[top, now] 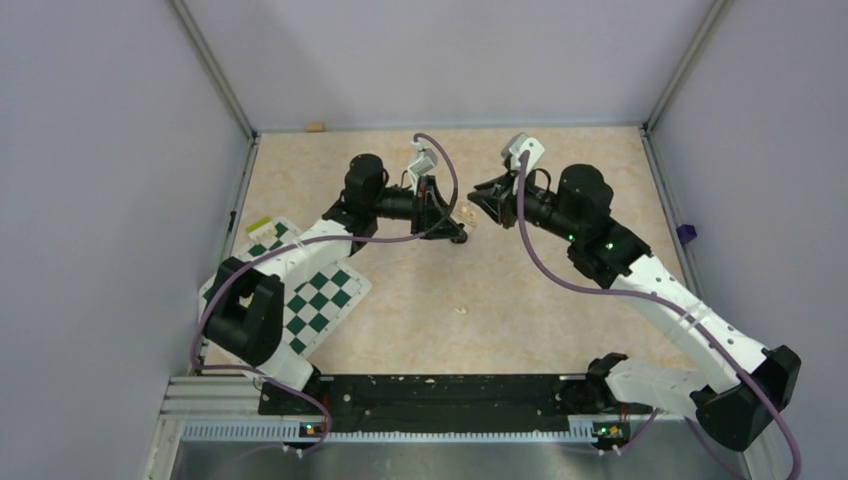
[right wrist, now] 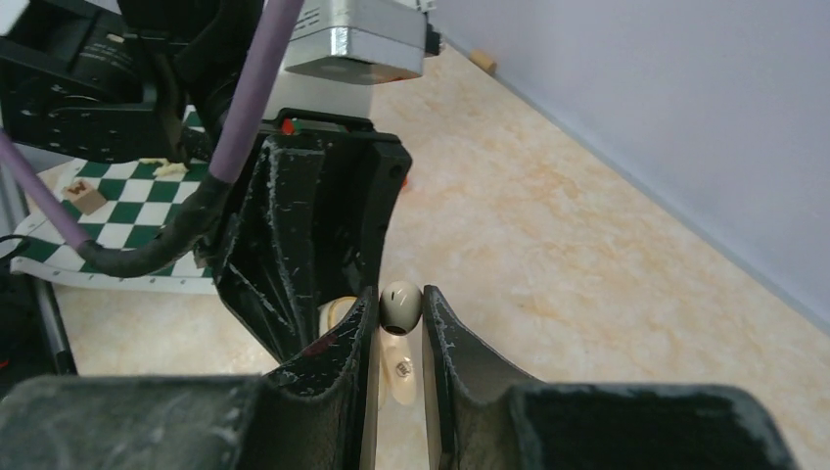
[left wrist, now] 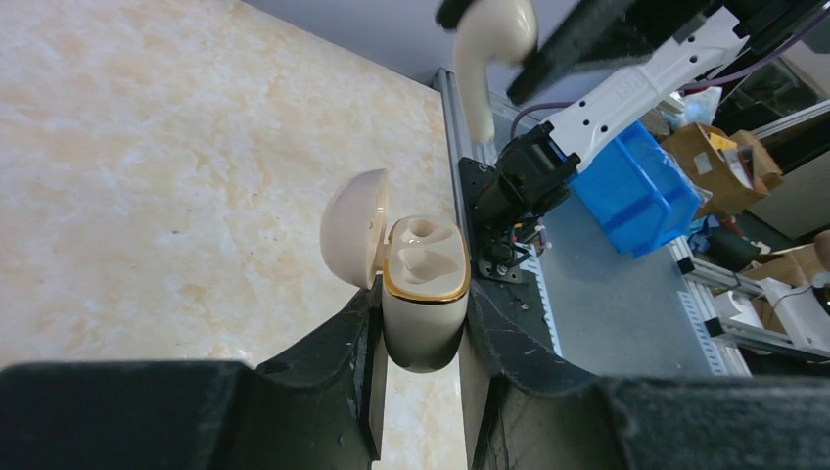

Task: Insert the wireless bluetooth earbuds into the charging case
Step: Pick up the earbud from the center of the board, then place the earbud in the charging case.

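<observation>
In the left wrist view's centre, the left end effector (left wrist: pixel 423 315) clamps the open charging case (left wrist: pixel 424 284), both sockets apparently empty, while the right end effector (right wrist: pixel 399 299) pinches one cream earbud (left wrist: pixel 484 44) at top, so neither insertion looks done.

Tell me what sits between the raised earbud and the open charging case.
Nothing: in the left wrist view the gap between the earbud and the charging case is bare air.
</observation>
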You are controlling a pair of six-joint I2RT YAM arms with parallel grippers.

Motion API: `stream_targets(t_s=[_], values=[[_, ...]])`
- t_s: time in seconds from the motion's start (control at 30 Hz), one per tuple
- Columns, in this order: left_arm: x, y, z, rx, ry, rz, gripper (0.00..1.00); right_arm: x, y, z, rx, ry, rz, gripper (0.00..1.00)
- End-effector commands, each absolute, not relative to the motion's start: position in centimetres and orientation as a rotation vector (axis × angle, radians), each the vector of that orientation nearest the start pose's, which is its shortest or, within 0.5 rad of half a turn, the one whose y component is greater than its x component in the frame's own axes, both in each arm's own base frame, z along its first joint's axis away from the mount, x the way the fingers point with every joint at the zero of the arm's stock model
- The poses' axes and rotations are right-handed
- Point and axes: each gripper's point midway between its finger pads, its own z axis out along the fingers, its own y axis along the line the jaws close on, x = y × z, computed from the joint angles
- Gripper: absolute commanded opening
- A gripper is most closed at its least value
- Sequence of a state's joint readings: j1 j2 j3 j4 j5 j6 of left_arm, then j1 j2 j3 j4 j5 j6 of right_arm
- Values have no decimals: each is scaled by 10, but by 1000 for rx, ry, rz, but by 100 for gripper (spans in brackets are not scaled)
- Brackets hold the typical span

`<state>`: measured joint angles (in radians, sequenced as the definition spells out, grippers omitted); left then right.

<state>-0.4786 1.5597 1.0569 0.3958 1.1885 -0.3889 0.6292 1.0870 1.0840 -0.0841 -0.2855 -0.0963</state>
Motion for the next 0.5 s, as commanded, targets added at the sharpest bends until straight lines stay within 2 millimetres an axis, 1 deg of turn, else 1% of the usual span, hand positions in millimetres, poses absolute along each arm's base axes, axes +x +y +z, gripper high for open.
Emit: stream_targets(t_s=[0.0, 0.13, 0.23, 0.47], values=[[256, -329, 287, 1052, 1448, -1641, 0, 265, 279, 361, -813, 1393, 772, 16], [254, -329, 290, 1045, 1431, -1656, 0, 261, 283, 354, -826, 1395, 803, 16], [252, -329, 291, 1044, 1425, -1658, 0, 262, 285, 350, -828, 1402, 811, 16], [247, -329, 291, 1054, 1421, -1663, 0, 267, 289, 346, -819, 1409, 800, 16]])
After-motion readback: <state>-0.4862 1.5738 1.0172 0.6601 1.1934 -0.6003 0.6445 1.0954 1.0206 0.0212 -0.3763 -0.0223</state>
